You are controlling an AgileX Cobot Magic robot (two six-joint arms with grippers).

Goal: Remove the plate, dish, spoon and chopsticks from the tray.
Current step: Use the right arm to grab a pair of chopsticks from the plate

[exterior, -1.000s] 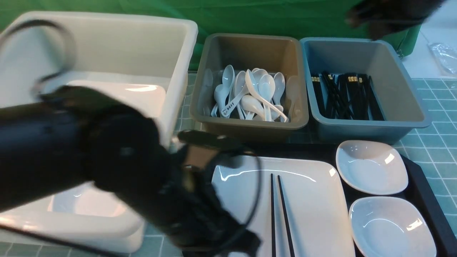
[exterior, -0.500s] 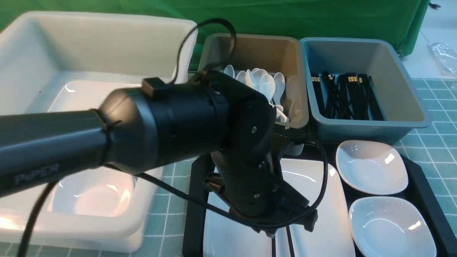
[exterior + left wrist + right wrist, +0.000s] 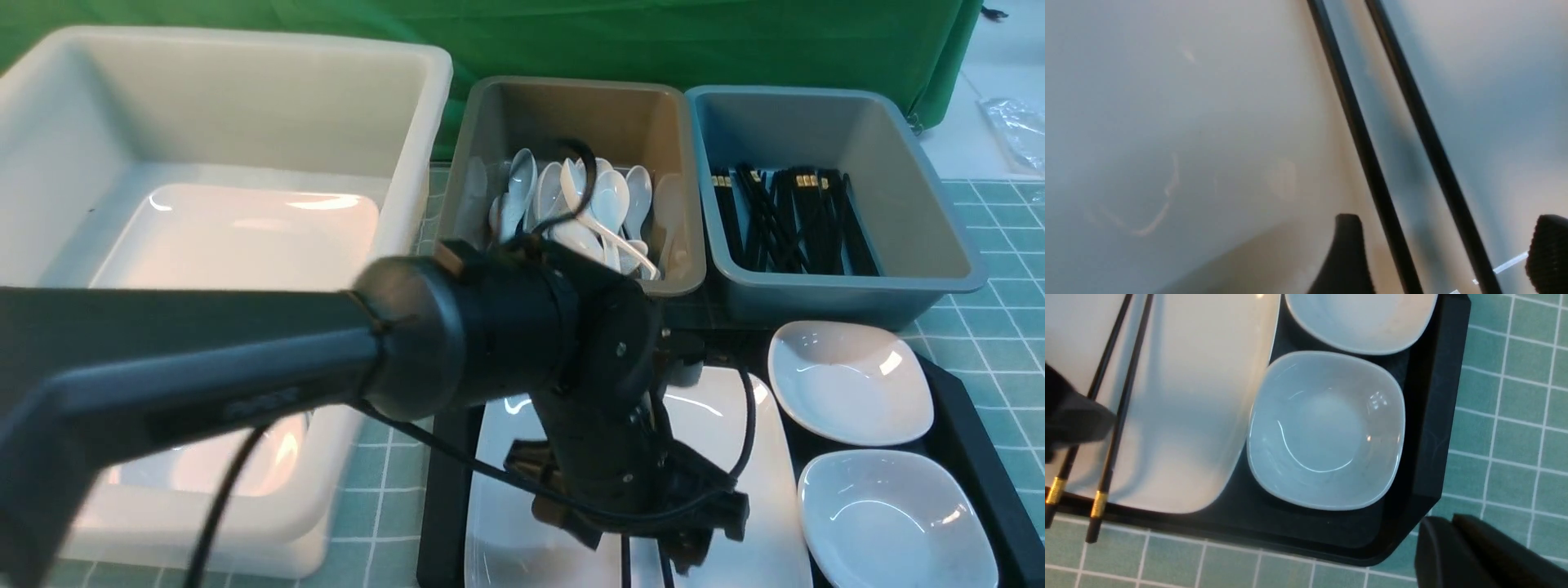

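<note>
2 thin black chopsticks (image 3: 1355,122) lie side by side on the large glossy white square plate (image 3: 1188,396), itself on the black rectangular tray (image 3: 1433,396). The left end effector (image 3: 1447,253), fingers spread apart, straddles both. The right end effector (image 3: 1453,539), fingers together, hangs over the green-tiled counter (image 3: 1515,416).

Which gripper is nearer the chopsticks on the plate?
Left. The left gripper, open, straddles the chopsticks over the plate; the right gripper hangs beyond a corner of the tray.
</note>
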